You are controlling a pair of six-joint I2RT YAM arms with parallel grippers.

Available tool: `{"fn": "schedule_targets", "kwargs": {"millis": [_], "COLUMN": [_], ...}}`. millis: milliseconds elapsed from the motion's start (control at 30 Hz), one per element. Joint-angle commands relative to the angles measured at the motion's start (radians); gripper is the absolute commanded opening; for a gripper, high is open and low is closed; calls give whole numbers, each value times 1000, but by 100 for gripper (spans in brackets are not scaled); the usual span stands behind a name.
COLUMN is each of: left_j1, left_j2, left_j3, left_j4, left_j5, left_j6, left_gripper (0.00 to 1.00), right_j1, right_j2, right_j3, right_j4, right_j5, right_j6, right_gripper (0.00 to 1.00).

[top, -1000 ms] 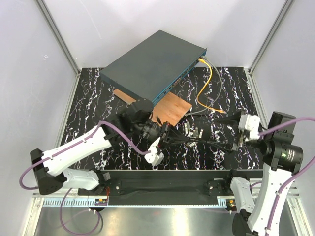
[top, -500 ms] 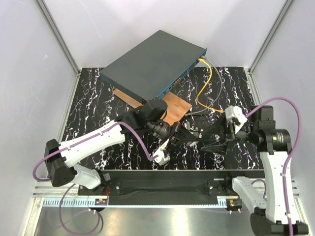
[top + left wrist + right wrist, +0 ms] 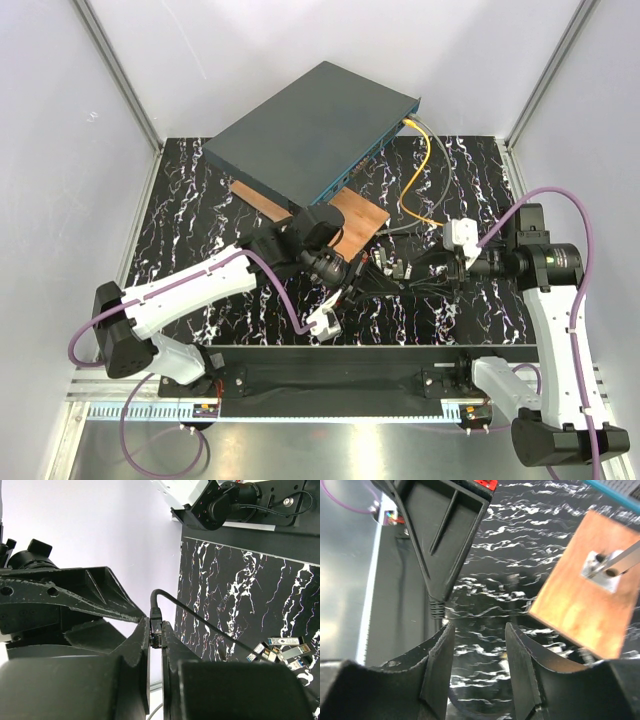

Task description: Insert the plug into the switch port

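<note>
The switch [image 3: 300,130] is a flat dark grey box at the back with a teal front face [image 3: 358,166] carrying the row of ports. A thin orange cable [image 3: 412,180] runs from its right corner towards my right wrist; its yellowish plug tip does not show. My left gripper [image 3: 368,276] is shut on the connector [image 3: 156,629] of a thin black cable [image 3: 200,626], held above the table. My right gripper [image 3: 428,266] is open and empty [image 3: 477,640], facing the left gripper's finger [image 3: 445,535] closely.
A wooden board [image 3: 345,222] lies in front of the switch and shows in the right wrist view [image 3: 592,590]. Several small grey metal modules [image 3: 280,649] lie on the black marbled table [image 3: 190,210]. A single black cable hangs from the left gripper.
My right arm has swung left, bringing its open gripper up to the left gripper. My left gripper has moved right with the black connector in it.
</note>
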Motion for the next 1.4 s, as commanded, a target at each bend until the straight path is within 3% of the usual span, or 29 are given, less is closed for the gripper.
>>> {"fn": "schedule_targets", "kwargs": {"millis": [0,733,1133,1367], "left_j1": [-4,32,42,45], "left_j2": [-4,86,92,92], "left_j3": [48,53,51,53], "left_j4": [25,137,180,194], "left_j5": [59,5,6,12], "left_j6": [12,67,66,61], "left_gripper": [0,0,0,0], "right_j1": [12,77,89,94], "right_j2": [-8,36,61,61], "right_j3": [37,24,16,16], "right_j4": [-298,-298,-298,-298], "right_j5": [15,107,120,127], "right_j6": [-200,-173,-187,-188], "right_gripper": [51,52,45,37]}}
